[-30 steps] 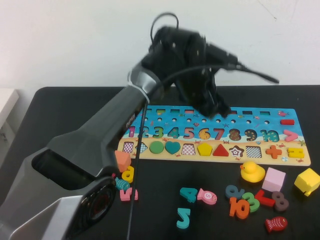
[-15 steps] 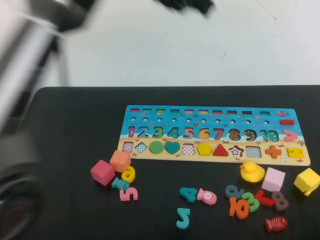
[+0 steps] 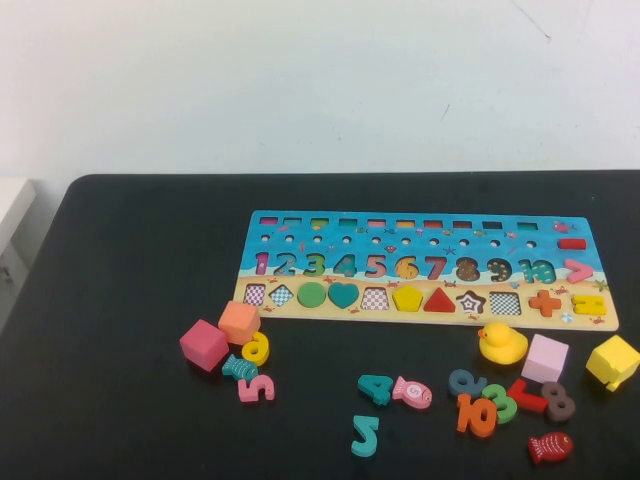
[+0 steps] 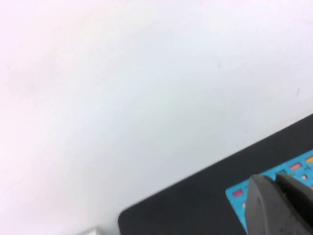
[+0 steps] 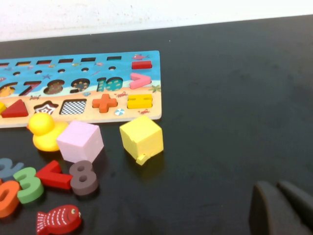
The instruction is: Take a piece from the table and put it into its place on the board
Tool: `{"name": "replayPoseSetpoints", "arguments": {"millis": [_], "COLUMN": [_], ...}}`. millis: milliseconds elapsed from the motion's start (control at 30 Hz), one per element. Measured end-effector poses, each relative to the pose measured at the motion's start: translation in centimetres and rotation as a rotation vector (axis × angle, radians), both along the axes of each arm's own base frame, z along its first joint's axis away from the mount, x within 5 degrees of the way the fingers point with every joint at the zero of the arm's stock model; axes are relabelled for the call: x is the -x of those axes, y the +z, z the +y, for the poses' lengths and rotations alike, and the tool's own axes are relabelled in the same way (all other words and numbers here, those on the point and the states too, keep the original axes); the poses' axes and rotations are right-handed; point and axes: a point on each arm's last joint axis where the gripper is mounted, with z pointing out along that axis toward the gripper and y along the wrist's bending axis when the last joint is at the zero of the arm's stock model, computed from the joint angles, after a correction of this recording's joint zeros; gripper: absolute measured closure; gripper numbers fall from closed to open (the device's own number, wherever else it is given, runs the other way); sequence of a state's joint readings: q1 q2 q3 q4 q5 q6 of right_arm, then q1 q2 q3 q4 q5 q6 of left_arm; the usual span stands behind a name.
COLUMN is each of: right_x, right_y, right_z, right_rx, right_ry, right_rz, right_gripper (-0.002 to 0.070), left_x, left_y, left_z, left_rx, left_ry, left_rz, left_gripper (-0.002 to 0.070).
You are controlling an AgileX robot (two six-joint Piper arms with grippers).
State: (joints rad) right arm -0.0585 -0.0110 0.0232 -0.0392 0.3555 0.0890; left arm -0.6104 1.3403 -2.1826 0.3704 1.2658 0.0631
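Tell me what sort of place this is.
Probably a lab test bench, not a home: a bare black table against a blank white wall, with a puzzle board and loose toys. The left gripper and right gripper show only in their wrist views.

Yellow duck (image 3: 502,343), lilac cube (image 3: 546,358), yellow cube (image 3: 613,361) sitting along front; pink cube (image 3: 203,345) lying w/ orange cube (image 3: 240,321).
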Motion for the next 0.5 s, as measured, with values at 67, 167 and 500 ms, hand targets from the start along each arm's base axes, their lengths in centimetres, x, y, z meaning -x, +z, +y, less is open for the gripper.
{"name": "replayPoseSetpoints", "arguments": {"millis": [67,167,500], "right_x": [0.0,0.0,0.0], "right_y": [0.0,0.0,0.0], "right_z": [0.0,0.0,0.0], "right_rx": [0.0,0.0,0.0], "right_ry": [0.0,0.0,0.0], "right_rz": [0.0,0.0,0.0], "right_gripper": [0.0657,0.0657,0.0657], "left_x": [2.9,6.6,13.8], "left_y": [-0.3,-1.4,-11.4], "left_z": [2.1,4.8,9.4], "left_rx": [0.026,0.057,0.18], "left_ry": [0.018,0.025,0.01], "left_rz": [-0.005,-0.04,-0.054], "left_gripper": [0.0675,0.0675,0.0675]}}
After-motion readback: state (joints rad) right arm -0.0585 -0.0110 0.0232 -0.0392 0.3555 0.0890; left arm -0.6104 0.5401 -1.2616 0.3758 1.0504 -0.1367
